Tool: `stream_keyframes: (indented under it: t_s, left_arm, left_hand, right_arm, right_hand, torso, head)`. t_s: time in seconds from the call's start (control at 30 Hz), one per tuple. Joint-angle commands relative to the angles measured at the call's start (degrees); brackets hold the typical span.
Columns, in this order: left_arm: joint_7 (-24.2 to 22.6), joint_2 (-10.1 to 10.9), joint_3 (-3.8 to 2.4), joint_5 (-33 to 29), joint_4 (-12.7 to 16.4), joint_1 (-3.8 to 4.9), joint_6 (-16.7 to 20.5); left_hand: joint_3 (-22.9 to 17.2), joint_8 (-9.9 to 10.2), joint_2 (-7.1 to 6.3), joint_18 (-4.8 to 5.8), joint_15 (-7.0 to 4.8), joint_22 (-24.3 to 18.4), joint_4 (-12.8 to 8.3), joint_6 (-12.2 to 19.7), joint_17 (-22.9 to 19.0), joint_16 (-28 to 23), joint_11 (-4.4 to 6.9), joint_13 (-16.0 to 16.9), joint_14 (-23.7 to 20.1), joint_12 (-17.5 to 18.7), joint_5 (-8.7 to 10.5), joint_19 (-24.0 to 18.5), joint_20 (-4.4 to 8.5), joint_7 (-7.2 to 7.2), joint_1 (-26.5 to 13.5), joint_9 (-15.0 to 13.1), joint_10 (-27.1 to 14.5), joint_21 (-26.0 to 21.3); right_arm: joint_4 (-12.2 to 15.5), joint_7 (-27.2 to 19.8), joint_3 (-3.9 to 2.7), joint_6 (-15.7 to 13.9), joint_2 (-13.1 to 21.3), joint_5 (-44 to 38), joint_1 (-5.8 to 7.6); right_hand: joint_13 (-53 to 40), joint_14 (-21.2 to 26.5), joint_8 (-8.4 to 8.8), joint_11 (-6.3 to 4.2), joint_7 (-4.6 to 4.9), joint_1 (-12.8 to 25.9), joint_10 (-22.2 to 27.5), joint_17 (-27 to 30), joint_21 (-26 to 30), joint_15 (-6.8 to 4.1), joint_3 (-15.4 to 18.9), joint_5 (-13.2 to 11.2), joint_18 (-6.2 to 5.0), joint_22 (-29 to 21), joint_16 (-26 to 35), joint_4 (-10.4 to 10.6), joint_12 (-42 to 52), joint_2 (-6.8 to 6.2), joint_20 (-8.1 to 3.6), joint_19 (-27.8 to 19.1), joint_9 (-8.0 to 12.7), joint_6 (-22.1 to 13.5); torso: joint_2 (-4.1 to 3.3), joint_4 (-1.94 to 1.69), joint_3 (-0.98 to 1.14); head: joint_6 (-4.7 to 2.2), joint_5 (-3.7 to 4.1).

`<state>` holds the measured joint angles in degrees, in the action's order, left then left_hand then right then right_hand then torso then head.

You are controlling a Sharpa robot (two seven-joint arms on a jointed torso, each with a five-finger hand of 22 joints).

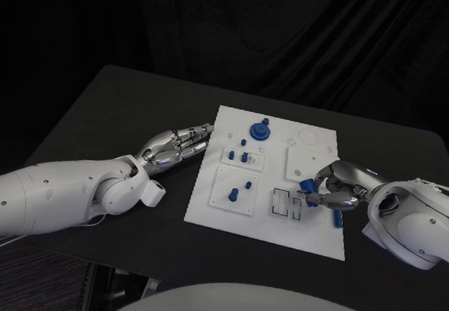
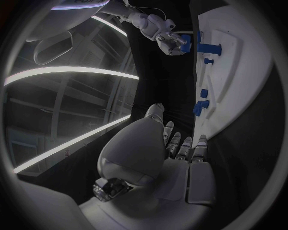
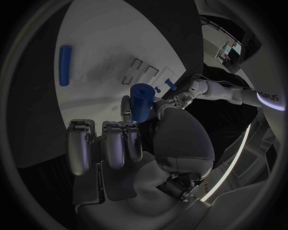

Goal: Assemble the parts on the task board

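in the head view the two white arms enter low, the left arm (image 1: 43, 199) from the left edge and the right arm (image 1: 423, 225) from the right edge, both reaching over the black table (image 1: 113, 110). nearest on the white board (image 1: 307, 234) is its bare lower strip, and just above that, right of centre, the right hand (image 1: 332, 187) sits over the board's right side with its fingers curled around a short blue cylinder (image 1: 307, 188); the right wrist view shows that cylinder (image 3: 142, 101) standing up out of the closed fingers, pinched between the thumb and the others. just right of the hand, a blue rod (image 1: 337, 217) lies flat on the board, apart from the hand, and it also lies loose on the white surface in the right wrist view (image 3: 65, 65). left of the hand are two rectangular outlines (image 1: 287, 204) on the board. further left, a raised white square carries two blue pegs (image 1: 233, 195) standing upright. at about the same depth the left hand (image 1: 176, 147) lies just off the board's left edge, over the table, its fingers stretched out side by side toward the board and holding nothing; whether the fingertips touch the board edge cannot be told. beyond it, small blue pegs (image 1: 242, 156) stand in a cluster in the middle of the board, and farthest, near the upper edge, a blue round knob (image 1: 260, 131) stands upright.
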<state>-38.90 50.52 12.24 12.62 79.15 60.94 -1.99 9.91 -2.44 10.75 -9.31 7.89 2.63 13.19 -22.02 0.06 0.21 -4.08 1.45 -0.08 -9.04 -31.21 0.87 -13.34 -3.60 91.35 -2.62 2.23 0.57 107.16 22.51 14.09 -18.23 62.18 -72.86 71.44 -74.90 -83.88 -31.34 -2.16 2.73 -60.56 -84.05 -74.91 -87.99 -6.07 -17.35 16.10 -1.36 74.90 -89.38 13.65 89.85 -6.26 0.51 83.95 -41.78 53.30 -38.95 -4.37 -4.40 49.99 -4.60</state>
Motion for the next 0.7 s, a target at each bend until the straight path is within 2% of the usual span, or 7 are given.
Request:
stream_keyframes:
  t_s: [0.03,0.2,0.27,0.43,0.7]
  left_arm:
    - [-1.22,-0.21,-0.05,0.09,0.03,-0.12,-0.6]
    - [-1.22,-0.3,-0.06,0.09,-0.02,-0.12,-0.61]
    - [-1.22,-0.33,-0.06,0.09,-0.07,-0.12,-0.61]
    - [-1.2,-0.48,-0.06,0.09,-0.2,-0.13,-0.7]
    - [-1.16,-0.67,-0.06,0.09,-0.31,-0.17,-0.82]
  left_hand:
    - [-0.26,-0.37,0.62,-0.17,0.46,0.1,-0.08,-0.11,-0.06,-0.21,-0.26,0.05,0.08,-0.11,-0.31,-0.15,-0.37,-0.38,-0.1,-0.1,-0.16,0.07]
    - [-0.26,-0.37,0.62,-0.17,0.46,0.1,-0.08,-0.11,-0.06,-0.21,-0.26,0.05,0.08,-0.11,-0.31,-0.15,-0.37,-0.38,-0.1,-0.1,-0.16,0.07]
    - [-0.26,-0.37,0.62,-0.17,0.46,0.1,-0.08,-0.11,-0.06,-0.21,-0.26,0.05,0.08,-0.11,-0.31,-0.15,-0.37,-0.38,-0.1,-0.1,-0.16,0.07]
    - [-0.26,-0.37,0.62,-0.17,0.46,0.1,-0.08,-0.11,-0.06,-0.21,-0.26,0.05,0.08,-0.11,-0.31,-0.15,-0.37,-0.38,-0.1,-0.1,-0.16,0.07]
    - [-0.26,-0.37,0.62,-0.17,0.46,0.1,-0.08,-0.11,-0.06,-0.21,-0.26,0.05,0.08,-0.11,-0.31,-0.15,-0.37,-0.38,-0.1,-0.1,-0.16,0.07]
  right_arm:
    - [0.45,-0.01,0.03,-2.04,-0.09,12.83,0.69]
    - [-0.11,1.59,0.06,-0.46,-0.97,17.86,1.18]
    - [-0.51,2.44,0.07,0.41,-1.45,18.85,1.25]
    - [-1.43,4.11,0.09,2.42,-2.43,19.81,1.28]
    - [-2.7,6.55,0.12,5.18,-3.96,20.25,0.84]
  right_hand:
    - [-15.1,-5.69,-0.2,-0.51,-1.68,-2.2,-5.95,-12.98,0.35,-0.34,-1.13,0.05,0.65,14.17,0.31,-0.78,0.15,3.49,-0.46,4.81,-0.18,1.83]
    - [-15.1,-5.56,-0.23,-0.56,-1.67,-0.6,-5.95,-12.37,0.77,-0.13,-0.56,0.03,0.53,14.0,0.58,0.25,0.15,3.64,-0.33,4.58,-0.75,1.53]
    - [-15.1,-5.53,-0.19,-0.53,-1.63,0.15,-5.95,-12.22,0.92,-0.05,-0.21,0.03,0.48,13.94,0.65,0.7,0.15,3.6,-0.25,4.5,-1.01,1.32]
    - [-15.1,-5.46,-0.16,-0.38,-1.43,2.0,-5.95,-11.85,1.17,0.13,1.32,-0.18,0.41,13.84,0.82,1.77,0.15,3.24,-0.08,4.37,-1.52,1.1]
    - [-15.1,-5.32,0.13,-0.28,-1.31,3.32,-5.95,-11.19,1.83,0.26,2.9,-0.13,0.22,13.58,1.12,2.52,0.15,3.73,0.07,4.01,-1.92,0.72]
  torso:
    - [0.02,0.01,-0.01]
    - [-0.01,-0.08,-0.03]
    - [0.0,0.0,-0.02]
    - [-0.01,-0.03,-0.05]
    - [-0.02,-0.03,-0.03]
  head:
    - [0.01,-0.05]
    - [0.01,-0.08]
    - [0.01,-0.18]
    - [0.01,-0.11]
    - [0.01,-0.05]
